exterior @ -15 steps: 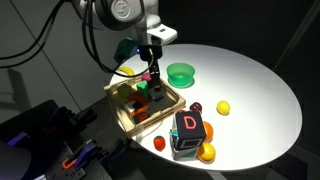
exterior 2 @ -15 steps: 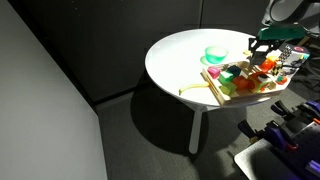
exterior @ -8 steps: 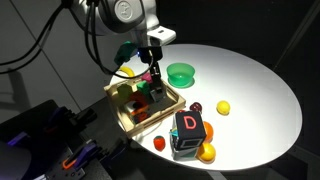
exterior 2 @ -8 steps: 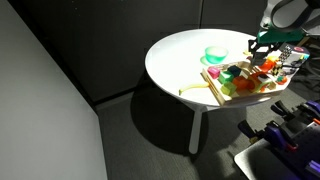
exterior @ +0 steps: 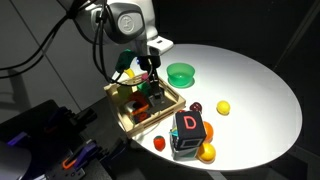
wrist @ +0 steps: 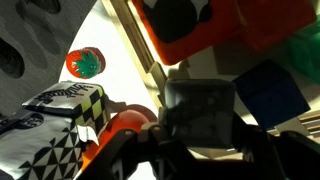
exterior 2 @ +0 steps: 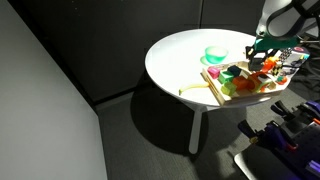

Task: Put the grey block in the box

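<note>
gripper (exterior: 151, 84) jaws pinching grey block (wrist: 200, 104); box (exterior: 118, 110) straight below jaws, rim just beside, looks ready to release.

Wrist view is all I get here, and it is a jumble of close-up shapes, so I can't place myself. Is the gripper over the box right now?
Observer: Yes. In both exterior views the gripper hangs over the box, low among the coloured pieces in it.
Operator: What stands near the box that I can't see?
Observer: A green bowl sits on the white table, just beside the box.
Operator: And the chequered thing next to the orange ball?
Observer: That looks to be the side of a large dark cube. It has a red D on top and stands outside the box.
</note>
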Tool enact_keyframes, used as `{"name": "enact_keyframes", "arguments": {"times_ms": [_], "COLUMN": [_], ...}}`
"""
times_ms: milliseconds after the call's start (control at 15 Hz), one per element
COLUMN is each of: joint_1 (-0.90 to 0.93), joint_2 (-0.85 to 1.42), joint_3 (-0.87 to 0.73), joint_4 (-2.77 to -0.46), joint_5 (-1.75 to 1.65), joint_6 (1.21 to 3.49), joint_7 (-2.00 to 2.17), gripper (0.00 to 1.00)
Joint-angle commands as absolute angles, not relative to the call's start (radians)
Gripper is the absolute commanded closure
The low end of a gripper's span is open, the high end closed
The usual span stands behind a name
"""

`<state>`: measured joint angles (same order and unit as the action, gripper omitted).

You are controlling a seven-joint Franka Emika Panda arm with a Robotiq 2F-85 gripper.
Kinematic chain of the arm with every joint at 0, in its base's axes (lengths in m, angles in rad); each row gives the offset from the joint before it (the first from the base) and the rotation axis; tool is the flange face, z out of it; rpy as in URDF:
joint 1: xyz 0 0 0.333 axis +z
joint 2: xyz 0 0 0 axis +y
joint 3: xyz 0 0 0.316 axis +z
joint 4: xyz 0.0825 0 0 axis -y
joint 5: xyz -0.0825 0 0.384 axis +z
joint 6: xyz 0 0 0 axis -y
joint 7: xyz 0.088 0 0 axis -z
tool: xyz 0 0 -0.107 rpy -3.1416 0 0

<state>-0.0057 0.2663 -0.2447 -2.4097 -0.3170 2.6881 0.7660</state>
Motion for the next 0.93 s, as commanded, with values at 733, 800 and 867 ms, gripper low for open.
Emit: {"name": "enact_keyframes", "arguments": {"times_ms": [733,800,867], "joint_1": [0.023,0.018,0.018], "joint_2": [0.185,0.171,0.159], "joint_3": [-0.127,-0.105,-0.093], "joint_4": [-2.44,-2.439,-2.437], "joint_5": [-0.149,-0.101,-0.066], "joint_6": [2.623,2.587,2.549], "joint_7": [0.57,0.509,0.463], "gripper": [0.0,0.0,0.0]}}
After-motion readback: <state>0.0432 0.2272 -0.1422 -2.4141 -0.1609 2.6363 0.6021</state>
